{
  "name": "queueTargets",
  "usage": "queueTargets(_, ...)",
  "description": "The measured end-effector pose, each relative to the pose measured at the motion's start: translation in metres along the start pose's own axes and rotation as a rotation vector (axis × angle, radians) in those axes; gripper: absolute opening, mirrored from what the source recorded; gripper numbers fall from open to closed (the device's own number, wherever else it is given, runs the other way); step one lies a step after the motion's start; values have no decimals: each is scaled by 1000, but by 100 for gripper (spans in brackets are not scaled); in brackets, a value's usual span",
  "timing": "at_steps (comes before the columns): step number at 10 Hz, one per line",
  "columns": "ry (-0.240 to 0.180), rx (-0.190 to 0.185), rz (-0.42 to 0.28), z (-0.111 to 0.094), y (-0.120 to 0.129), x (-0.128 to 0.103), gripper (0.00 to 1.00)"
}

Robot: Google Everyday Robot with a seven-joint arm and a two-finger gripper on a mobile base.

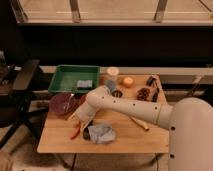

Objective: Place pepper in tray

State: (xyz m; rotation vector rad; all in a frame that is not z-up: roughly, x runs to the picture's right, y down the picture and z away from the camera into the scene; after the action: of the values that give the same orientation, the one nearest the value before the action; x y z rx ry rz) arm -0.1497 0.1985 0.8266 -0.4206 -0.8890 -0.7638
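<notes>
Camera view: the gripper (80, 121) hangs low over the front left of the wooden counter (131, 141), jaws apart, just above the pepper (75, 132). The pepper, thin, curved and red-orange, lies on the wood. A crumpled grey-blue cloth (102, 133) sits just beside it, and a round purple bowl (61, 104) stands between it and the green tray (59, 80). A yellow banana lies to the right.
</notes>
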Motion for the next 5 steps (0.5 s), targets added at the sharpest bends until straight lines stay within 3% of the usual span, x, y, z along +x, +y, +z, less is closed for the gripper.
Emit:
queueTargets(2, 7, -1, 24, 0, 10, 9, 58)
queueTargets(5, 7, -14, 29, 0, 12, 10, 27)
